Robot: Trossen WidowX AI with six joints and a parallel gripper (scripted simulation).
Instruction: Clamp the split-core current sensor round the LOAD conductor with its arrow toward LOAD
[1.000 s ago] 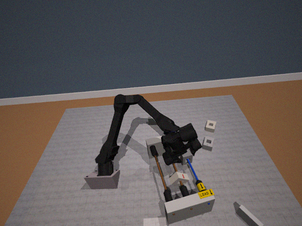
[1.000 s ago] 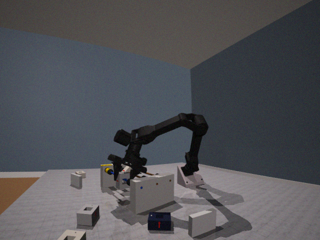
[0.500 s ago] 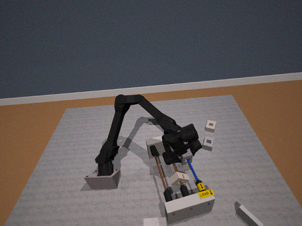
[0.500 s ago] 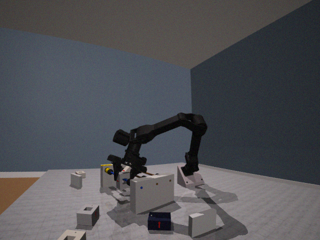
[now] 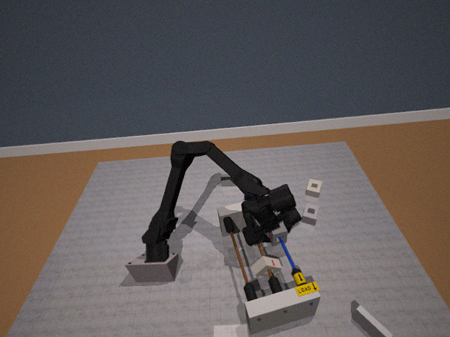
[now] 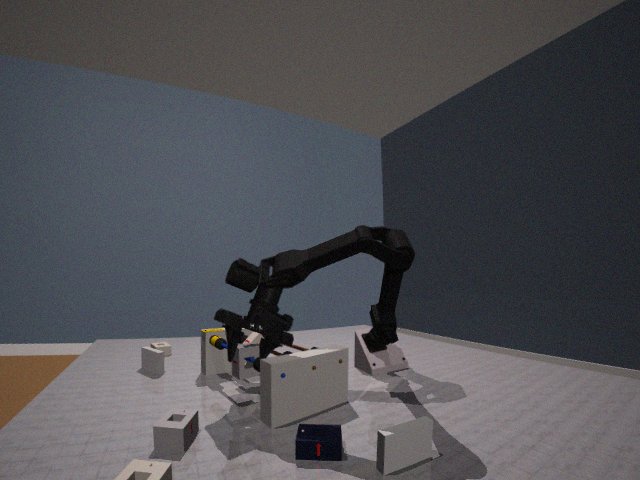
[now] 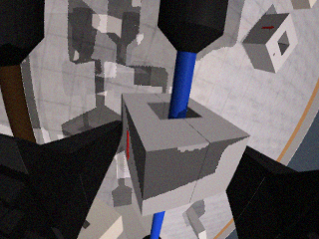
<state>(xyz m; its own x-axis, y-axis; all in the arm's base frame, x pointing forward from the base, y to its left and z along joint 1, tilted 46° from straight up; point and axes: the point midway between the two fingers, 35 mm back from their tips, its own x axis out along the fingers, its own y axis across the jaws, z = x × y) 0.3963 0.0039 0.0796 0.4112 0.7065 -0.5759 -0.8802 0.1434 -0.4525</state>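
The grey current sensor [image 5: 279,236] [image 7: 171,166] sits round the blue conductor [image 5: 287,254] [image 7: 183,82], which passes through its square hole. Its two halves meet at a thin seam, with no gap visible. A red mark shows on its left side in the wrist view; which way the arrow points cannot be told. My gripper [image 7: 169,133] [image 6: 247,357] is shut on the sensor, one finger on each side. The yellow LOAD marker [image 5: 306,288] is on the near end block, at the end of the blue conductor, with its arrow toward that block.
Two brown conductors run beside the blue one; a white sensor [image 5: 267,264] is on the middle one. End blocks [image 5: 283,314] [image 6: 305,384] hold the conductors. Two square-holed blocks [image 5: 309,214] [image 5: 313,189], a dark blue block [image 6: 318,443] and white panels [image 5: 372,324] [image 6: 405,445] stand around.
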